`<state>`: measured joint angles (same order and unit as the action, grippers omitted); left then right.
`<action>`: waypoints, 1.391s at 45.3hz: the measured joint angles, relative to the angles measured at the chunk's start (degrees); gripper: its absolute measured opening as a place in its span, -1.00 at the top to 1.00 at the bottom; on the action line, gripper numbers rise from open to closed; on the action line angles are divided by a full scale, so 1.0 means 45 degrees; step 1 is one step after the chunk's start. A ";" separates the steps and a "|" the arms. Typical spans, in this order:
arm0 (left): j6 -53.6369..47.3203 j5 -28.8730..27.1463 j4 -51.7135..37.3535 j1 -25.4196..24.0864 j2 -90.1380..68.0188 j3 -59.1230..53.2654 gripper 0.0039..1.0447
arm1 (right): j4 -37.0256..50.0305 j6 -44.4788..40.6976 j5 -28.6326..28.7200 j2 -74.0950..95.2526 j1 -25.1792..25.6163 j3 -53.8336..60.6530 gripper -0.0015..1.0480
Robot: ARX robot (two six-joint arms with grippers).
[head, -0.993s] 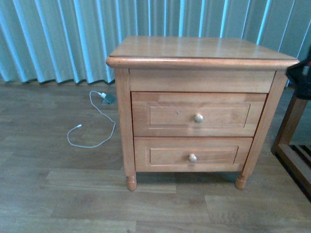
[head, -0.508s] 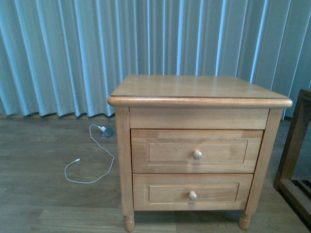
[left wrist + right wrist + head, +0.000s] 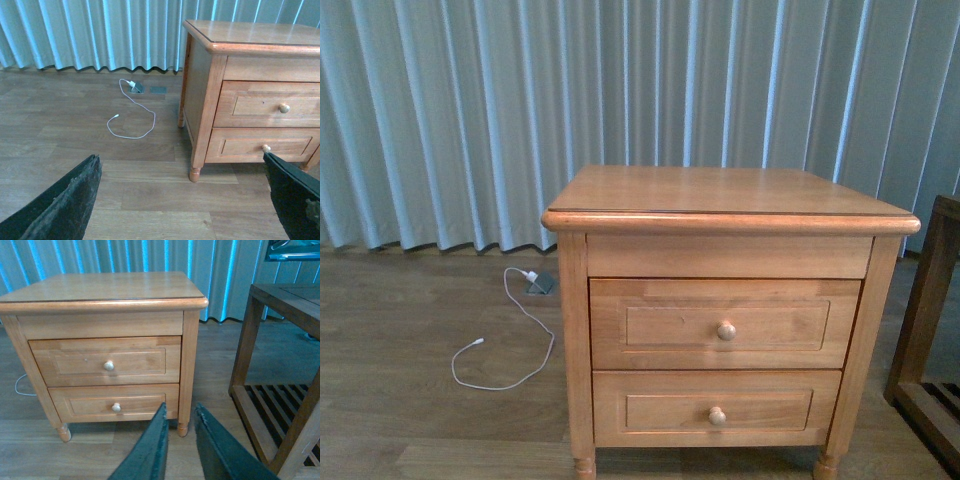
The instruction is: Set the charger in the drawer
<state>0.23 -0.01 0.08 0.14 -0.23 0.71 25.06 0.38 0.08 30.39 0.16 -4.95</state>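
The charger is the white plug with its cable on the floor left of the nightstand. The drawer [image 3: 660,325] is the upper, taller-fronted one of the honey-coloured nightstand [image 3: 720,195]; it is closed, with a round knob [image 3: 726,330]. It also shows in the left wrist view as the drawer [image 3: 255,105] and in the right wrist view as the drawer [image 3: 75,362]. My left gripper [image 3: 180,156] hangs open above the wooden floor, short of the nightstand's left front leg, with nothing between its fingers. My right gripper [image 3: 180,406] is partly open and empty, low in front of the nightstand's right leg. Neither arm shows in the front view.
The white plug [image 3: 530,277] with a long white cable [image 3: 505,385] lies on the floor left of the nightstand, near the curtain [image 3: 470,120]. The shorter lower drawer [image 3: 650,410] is closed. A dark wooden slatted rack [image 3: 280,340] stands close on the nightstand's right.
The front view has risen: the nightstand sits lower in the frame and more curtain shows. The dark object at the right edge has dropped out of view.
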 joint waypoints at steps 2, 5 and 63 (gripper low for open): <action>0.0000 0.0000 0.0000 0.0000 0.0000 0.0000 -0.89 | -0.0180 -0.0015 -0.0005 -0.0316 0.0000 0.0112 0.93; 0.0000 0.0000 0.0000 0.0000 0.0000 0.0000 -0.89 | -0.0403 -0.0053 -0.0005 -0.0690 0.0000 0.0228 0.96; 0.0000 -0.0005 0.0000 0.0000 0.0005 0.0000 -0.89 | -0.5552 -0.0073 0.0010 -0.6703 0.0000 0.1030 0.97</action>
<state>0.23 -0.03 0.08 0.14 -0.21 0.71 0.08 0.05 0.12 0.23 0.16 -0.32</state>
